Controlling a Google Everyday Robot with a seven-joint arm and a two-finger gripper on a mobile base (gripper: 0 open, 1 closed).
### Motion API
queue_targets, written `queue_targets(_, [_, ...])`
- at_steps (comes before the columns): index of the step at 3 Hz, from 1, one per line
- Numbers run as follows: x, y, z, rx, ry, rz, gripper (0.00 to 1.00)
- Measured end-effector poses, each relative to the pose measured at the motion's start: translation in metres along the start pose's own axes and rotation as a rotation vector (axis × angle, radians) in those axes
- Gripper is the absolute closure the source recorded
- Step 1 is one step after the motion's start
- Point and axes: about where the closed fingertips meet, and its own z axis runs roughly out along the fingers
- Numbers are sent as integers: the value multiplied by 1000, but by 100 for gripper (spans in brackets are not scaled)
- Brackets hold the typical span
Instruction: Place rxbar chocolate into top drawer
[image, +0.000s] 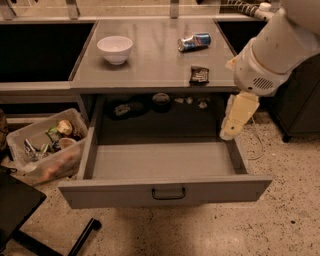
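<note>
The rxbar chocolate (199, 75), a small dark wrapper with pale lettering, lies flat near the front right edge of the grey table top (150, 65). The top drawer (165, 192) is pulled out wide below it, with its dark loop handle (168, 193) at the centre of the front panel, and several small things lie at the back of its floor. My gripper (236, 120) hangs down pale and cream-coloured from the white arm (270, 55). It sits at the table's right side, over the drawer's right wall, below and to the right of the rxbar.
A crushed blue-and-silver can (194, 41) lies at the back right of the table top and a white bowl (115, 49) at the back left. A clear bin (47, 145) of odds and ends stands on the floor to the left. A black chair base (20, 210) is at the lower left.
</note>
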Motion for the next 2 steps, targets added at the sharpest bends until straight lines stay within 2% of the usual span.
queue_targets(1, [-20,-37,34,87,-18,-64,0])
queue_targets(2, [-15,-69,61,134,-18,-89,0])
